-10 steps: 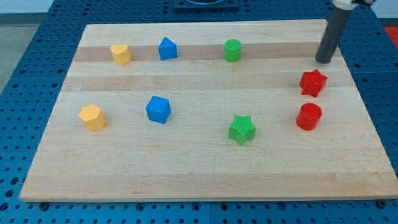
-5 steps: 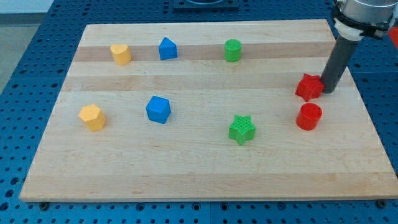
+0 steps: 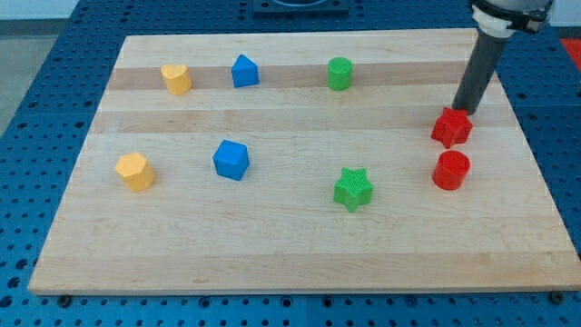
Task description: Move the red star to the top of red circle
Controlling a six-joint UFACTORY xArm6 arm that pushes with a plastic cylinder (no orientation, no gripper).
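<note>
Wooden board: my tip touches red star's top-right edge.

Only bare wood and my tip surround red star.

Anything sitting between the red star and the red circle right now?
No. In the camera view, only a short strip of bare wood separates the red star from the red circle below it. My tip stands at the star's upper edge.
</note>
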